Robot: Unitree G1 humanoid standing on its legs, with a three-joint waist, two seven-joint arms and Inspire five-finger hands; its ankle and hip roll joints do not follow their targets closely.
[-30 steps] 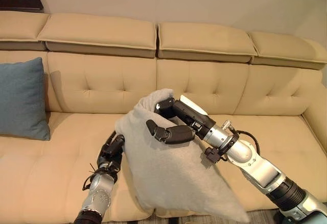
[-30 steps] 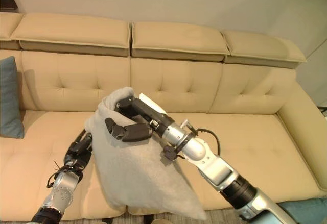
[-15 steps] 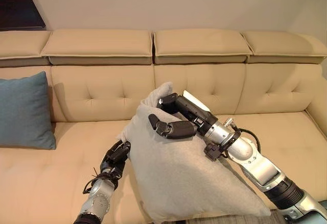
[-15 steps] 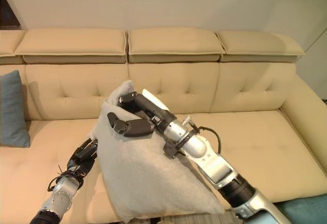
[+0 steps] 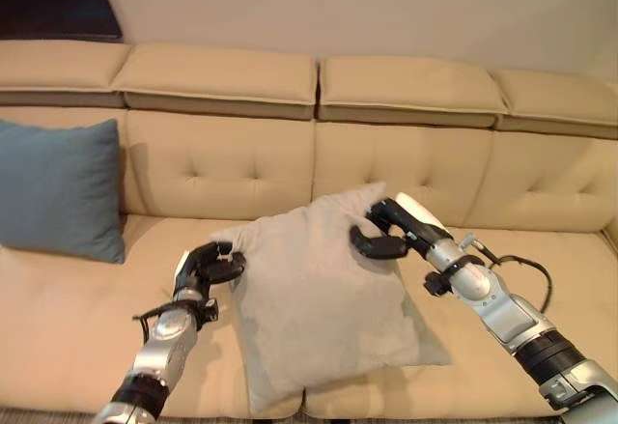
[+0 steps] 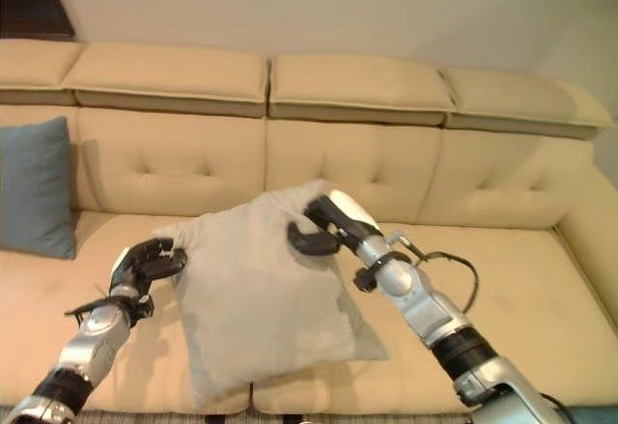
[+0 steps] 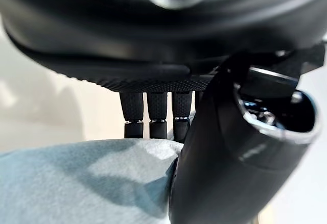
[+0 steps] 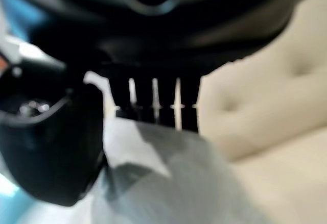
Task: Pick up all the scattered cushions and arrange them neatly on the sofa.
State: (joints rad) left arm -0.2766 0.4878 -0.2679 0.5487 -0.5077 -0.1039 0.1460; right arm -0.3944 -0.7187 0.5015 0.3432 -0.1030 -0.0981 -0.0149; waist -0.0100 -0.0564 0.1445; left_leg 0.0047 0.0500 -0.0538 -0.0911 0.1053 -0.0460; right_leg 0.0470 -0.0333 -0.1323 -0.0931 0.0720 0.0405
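Note:
A light grey cushion [image 5: 319, 298] is held spread above the beige sofa seat [image 5: 77, 318], its lower edge reaching the seat's front edge. My left hand [image 5: 208, 268] is shut on the cushion's left corner; in the left wrist view its fingers [image 7: 153, 117] and thumb pinch the grey cloth [image 7: 76, 183]. My right hand [image 5: 388, 231] is shut on the cushion's upper right corner, thumb in front and fingers behind; the grey cushion [image 8: 179, 183] also lies under this hand's fingers [image 8: 153, 106]. A blue cushion [image 5: 58, 190] leans upright against the backrest at the far left.
The sofa's tufted backrest [image 5: 406, 168] runs behind the cushions, with headrest pads [image 5: 217, 74] on top. Bare seat stretches to the right of the grey cushion [image 5: 541, 269] and between the two cushions.
The grey cushion has gone from hanging upright in front of the sofa to being held spread above the seat. My hands have moved apart to its corners. The camera has shifted too.

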